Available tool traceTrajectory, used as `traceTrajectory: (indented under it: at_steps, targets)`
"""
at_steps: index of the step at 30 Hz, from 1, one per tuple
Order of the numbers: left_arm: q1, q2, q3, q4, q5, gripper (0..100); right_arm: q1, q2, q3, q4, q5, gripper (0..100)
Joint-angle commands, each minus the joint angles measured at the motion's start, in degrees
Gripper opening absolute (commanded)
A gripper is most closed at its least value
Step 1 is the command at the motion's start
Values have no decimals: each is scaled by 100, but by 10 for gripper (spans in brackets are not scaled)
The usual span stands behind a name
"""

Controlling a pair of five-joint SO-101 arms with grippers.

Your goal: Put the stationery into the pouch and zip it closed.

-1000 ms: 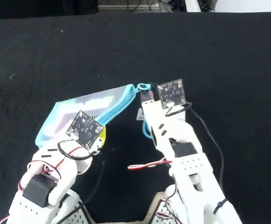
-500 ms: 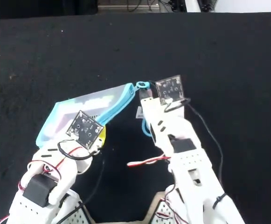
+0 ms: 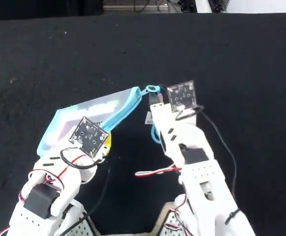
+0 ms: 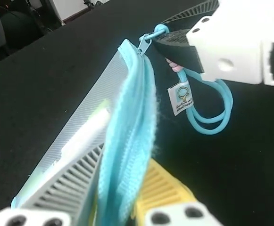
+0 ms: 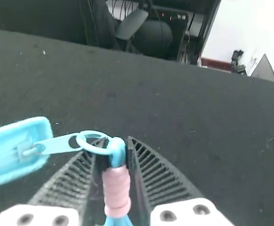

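Observation:
The light blue translucent pouch (image 3: 69,123) is held slanted above the black table (image 3: 231,59), with pale stationery (image 3: 103,105) showing through its side. My left gripper (image 3: 105,139) is shut on the pouch's blue zipper edge (image 4: 127,141), pinched between a grey and a yellow finger (image 4: 162,193). At the pouch's far corner, my right gripper (image 3: 154,101) is shut on the zipper pull's cord (image 5: 114,162), a pink bead and blue ring between its black fingers. The zipper pull (image 5: 56,141) sits at the end of the zip. A blue strap loop (image 4: 212,117) and a small label (image 4: 180,96) hang below.
The black table runs wide and bare around both arms. Red and white wires (image 3: 155,172) hang between the arm bases near the front edge. Chairs and equipment (image 5: 146,28) stand in the room beyond the table's far edge.
The right gripper, holding the pull cord, shifted slightly up and left, then came back. The left arm and the pouch stayed nearly still.

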Motion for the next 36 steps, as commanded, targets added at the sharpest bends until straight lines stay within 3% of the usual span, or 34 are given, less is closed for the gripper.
traceTrajectory:
  at_steps: [1,4,10,19,29,36]
  targets:
    - [-57,-70,-136,-9,53,29,-229,-567,-75,624,-62,134]
    - [-57,-70,-136,-18,53,29,-598,-945,-75,1213,-26,195]
    - [-66,-62,-136,-26,53,29,-730,-1692,-84,1987,-18,198]
    - [-119,-62,145,-457,53,29,-774,-2070,-75,2233,-62,198]
    - [-1297,-62,136,-1196,246,29,-211,-2018,-66,2092,-308,195]
    - [-1481,-62,110,-1662,211,29,-105,-1385,-48,1662,-343,21]
